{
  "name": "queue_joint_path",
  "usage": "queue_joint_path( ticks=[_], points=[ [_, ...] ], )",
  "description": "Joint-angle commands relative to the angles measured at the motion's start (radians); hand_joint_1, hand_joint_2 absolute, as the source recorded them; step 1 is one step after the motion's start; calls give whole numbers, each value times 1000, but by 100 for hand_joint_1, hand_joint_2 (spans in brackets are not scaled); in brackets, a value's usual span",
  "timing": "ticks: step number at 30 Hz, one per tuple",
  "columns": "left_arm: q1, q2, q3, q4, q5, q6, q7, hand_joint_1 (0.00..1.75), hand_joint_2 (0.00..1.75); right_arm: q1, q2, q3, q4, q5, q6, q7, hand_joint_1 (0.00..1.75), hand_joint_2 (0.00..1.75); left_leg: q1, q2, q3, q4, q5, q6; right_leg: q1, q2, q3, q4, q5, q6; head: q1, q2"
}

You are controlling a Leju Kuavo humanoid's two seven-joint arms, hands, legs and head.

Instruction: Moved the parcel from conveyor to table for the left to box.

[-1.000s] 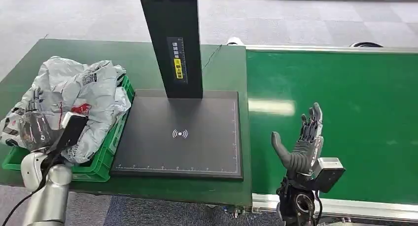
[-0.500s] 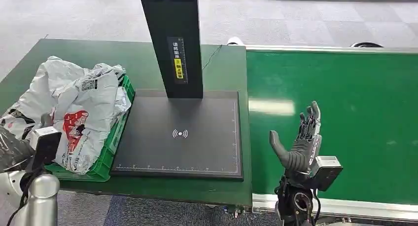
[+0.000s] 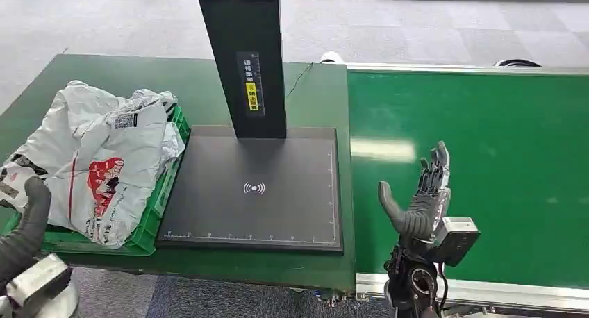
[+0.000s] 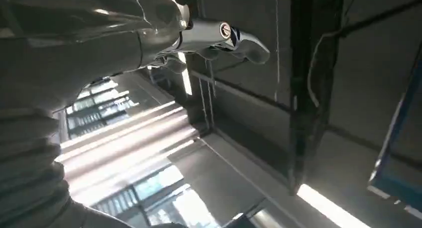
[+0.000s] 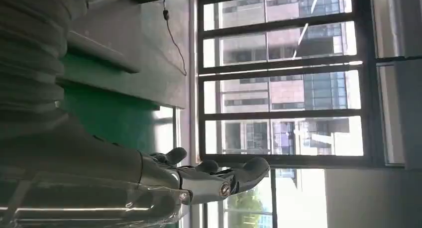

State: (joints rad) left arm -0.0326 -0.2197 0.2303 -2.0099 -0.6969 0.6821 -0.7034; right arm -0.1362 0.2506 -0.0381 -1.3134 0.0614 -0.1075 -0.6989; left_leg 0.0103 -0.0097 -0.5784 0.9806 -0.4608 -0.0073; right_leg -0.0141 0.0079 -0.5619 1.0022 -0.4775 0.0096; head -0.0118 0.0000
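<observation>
A white parcel bag with a red print [image 3: 104,182] lies on top of several crumpled grey and white parcel bags in the green crate [image 3: 149,224] at the table's left end. My left hand [image 3: 24,228] is raised at the near left corner, drawn back from the crate, with nothing in it. In the left wrist view its fingers [image 4: 219,36] are stretched out and bare. My right hand [image 3: 420,200] stands upright with its fingers spread above the near edge of the green conveyor belt [image 3: 486,158], holding nothing. Its bare fingers [image 5: 209,178] also appear in the right wrist view.
A black scanner pad [image 3: 253,189] with a tall black post [image 3: 243,54] fills the middle of the green table [image 3: 201,89], between the crate and the conveyor. The belt carries no parcel in view. Grey floor lies beyond.
My left hand has risen away from the red-printed parcel and drawn back toward the near left corner. The parcel has settled flat on the pile. The right hand has barely moved.
</observation>
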Motion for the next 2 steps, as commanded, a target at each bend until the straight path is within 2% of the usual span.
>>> queue_joint_path(
  ticks=[1,2],
  points=[
    [57,107,-483,195,413,-20,5,0,175,40,-22,51,97,180,-124,1,0,175,0,-2,3,-3,1,0,1,-3,4,-3,1,-1,0,0],
    [37,111,-511,280,435,-57,5,0,175,60,-12,42,95,192,-100,1,0,175,0,-2,4,-4,2,0,1,-4,5,-4,1,-1,0,0]
  ],
)
